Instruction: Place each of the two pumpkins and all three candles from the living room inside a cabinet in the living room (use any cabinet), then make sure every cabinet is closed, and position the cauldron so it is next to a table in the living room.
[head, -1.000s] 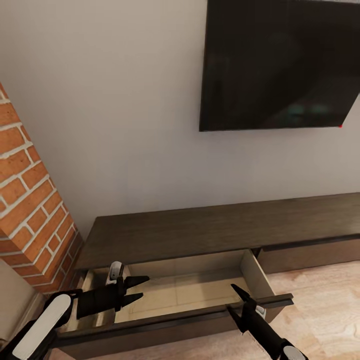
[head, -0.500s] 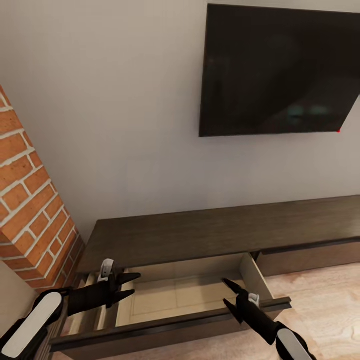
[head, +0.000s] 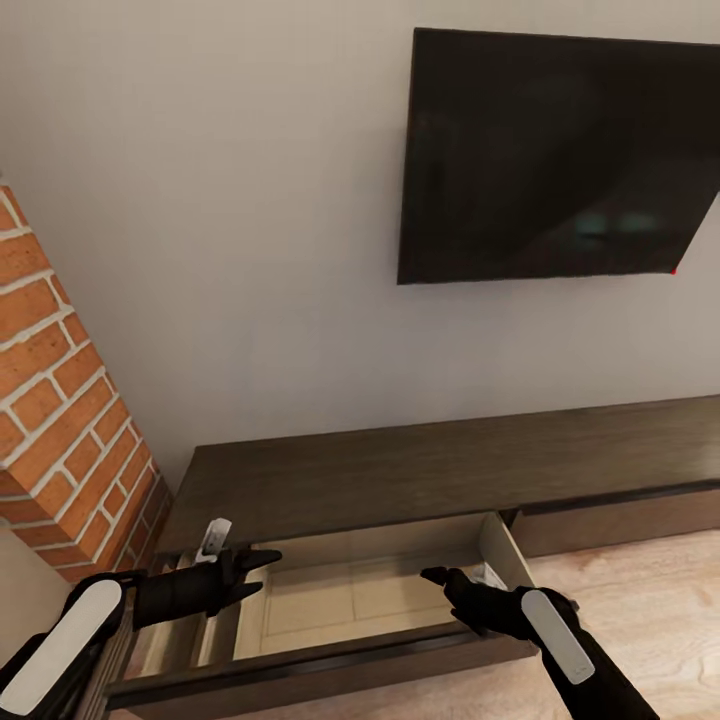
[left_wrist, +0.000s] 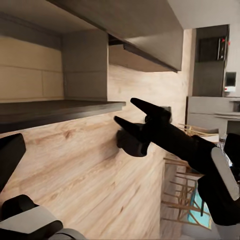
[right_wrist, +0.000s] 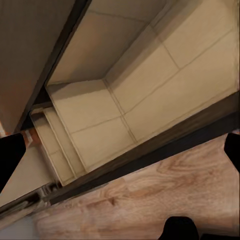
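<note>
The long, low dark-brown wooden cabinet (head: 420, 470) stood against the pale wall, under the flat black wall-mounted television (head: 560, 155). Its left-hand drawer (head: 350, 600) was pulled out toward the robot, showing a pale beige floor with nothing visible on it, and its dark front rail ran across the lower part of the head view. The drawer front further right, at about 3 o'clock from the open one, was flush with the unit.

The left gripper (head: 262, 575) hung over the drawer's left end, at about 9 o'clock from the drawer's middle, its two black fingers spread apart and holding nothing. The right gripper (head: 440, 580) was above the drawer's right end, near the beige side wall, at about 3 o'clock from the middle. In the left wrist view the right gripper (left_wrist: 131, 112) appeared with its fingers parted and nothing between them, just beyond the drawer's dark front edge.

A red brick column (head: 60, 420) rose at 9 o'clock from the cabinet, and light wood-plank floor (head: 650, 590) lay in front of it.
</note>
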